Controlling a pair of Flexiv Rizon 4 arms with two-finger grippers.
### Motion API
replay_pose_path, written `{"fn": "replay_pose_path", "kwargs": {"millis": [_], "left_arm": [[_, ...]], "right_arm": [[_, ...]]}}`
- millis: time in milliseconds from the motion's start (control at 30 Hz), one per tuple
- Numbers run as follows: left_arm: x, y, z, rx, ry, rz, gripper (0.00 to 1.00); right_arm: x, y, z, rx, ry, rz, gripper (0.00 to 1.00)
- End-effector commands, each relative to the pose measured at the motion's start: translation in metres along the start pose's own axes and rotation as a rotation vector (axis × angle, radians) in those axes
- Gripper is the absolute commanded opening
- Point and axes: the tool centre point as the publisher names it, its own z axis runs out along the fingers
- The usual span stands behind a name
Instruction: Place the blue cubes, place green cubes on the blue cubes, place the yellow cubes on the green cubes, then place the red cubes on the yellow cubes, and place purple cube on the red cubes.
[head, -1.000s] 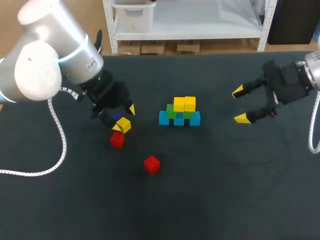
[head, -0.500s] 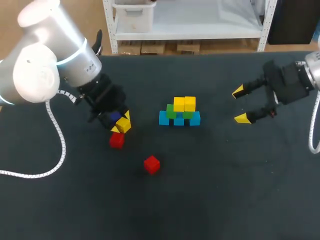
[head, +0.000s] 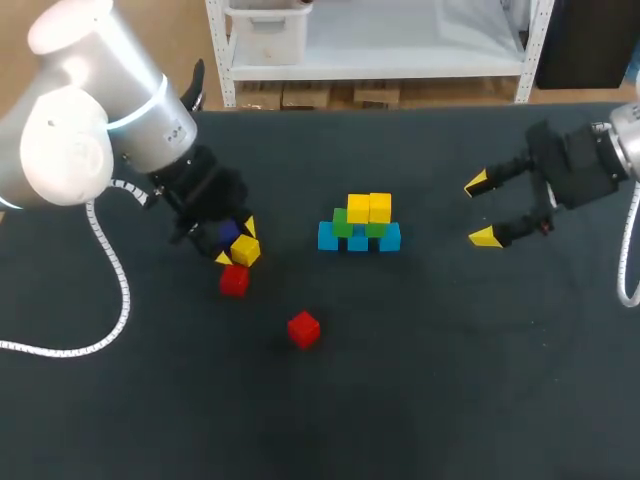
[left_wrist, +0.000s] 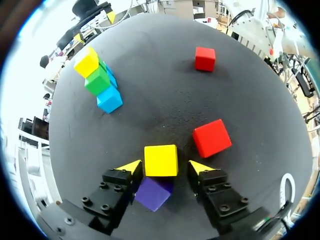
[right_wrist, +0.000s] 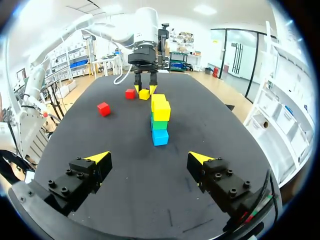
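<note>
Left jaws: the left gripper (left_wrist: 165, 165) hangs low over the table (head: 450, 380) with its jaws apart, one on each side of a cube and not clamped on it. One tip looks to be at the cube's face, though I cannot tell whether it touches; the other stands just clear.
Under the wrist: the purple cube (left_wrist: 152, 193) sits back between the finger bases, turned a little, hard up against the cube in front of it.
Thing in hand: the loose yellow cube (left_wrist: 160, 159) lies between the yellow tips, flat on the table, its side faces square to the fingers (a cube, so no long axis to line up).
The relation that counts: the cube is already in the gap, so a plain closing should take it. The purple cube crowding its back face is what may get dragged along.
Beside it: the near red cube (left_wrist: 211, 138) rests just outside one finger, apart from the yellow one.
Further out: the far red cube (left_wrist: 205, 58) stands alone, well apart.
Stack: the stack (head: 359, 224) sits mid-table, with blue cubes at the bottom, green on them and yellow on top; no red is on it yet.
Right jaws: the right gripper (head: 481, 210) hovers beyond the stack with its jaws wide apart and nothing in them.
Nearer arm: the left, by far.
</note>
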Motion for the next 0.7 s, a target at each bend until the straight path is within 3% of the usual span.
{"fn": "replay_pose_path", "kwargs": {"millis": [33, 133, 200, 467, 500, 533, 600, 700], "left_arm": [[-0.0016, -0.0012, 0.0019, -0.002, 0.002, -0.002, 0.58], [-0.0035, -0.0011, 0.0030, 0.001, -0.002, -0.002, 0.57], [-0.0047, -0.0009, 0.0030, 0.002, -0.004, -0.001, 0.45], [-0.0054, -0.0006, 0.0035, 0.002, -0.005, -0.004, 0.32], [-0.0054, -0.0006, 0.0036, 0.002, -0.004, -0.005, 0.13], [-0.0055, -0.0007, 0.0037, 0.001, -0.003, -0.007, 0.05], [-0.0056, -0.0008, 0.0037, -0.001, -0.003, -0.012, 0.00], [-0.0079, -0.0011, 0.0013, -0.008, -0.003, -0.023, 0.00]], "right_arm": [[0.0004, -0.0008, 0.0008, -0.001, -0.002, -0.001, 1.00], [0.0004, -0.0008, 0.0008, -0.001, -0.002, -0.001, 1.00], [0.0004, -0.0008, 0.0008, -0.001, -0.002, -0.001, 1.00], [0.0004, -0.0008, 0.0008, -0.001, -0.002, -0.001, 1.00], [0.0004, -0.0008, 0.0008, -0.001, -0.002, -0.001, 1.00], [0.0004, -0.0008, 0.0008, -0.001, -0.002, -0.001, 1.00], [0.0004, -0.0008, 0.0008, -0.001, -0.002, -0.001, 1.00], [0.0004, -0.0008, 0.0008, -0.001, -0.002, -0.001, 1.00]]}}
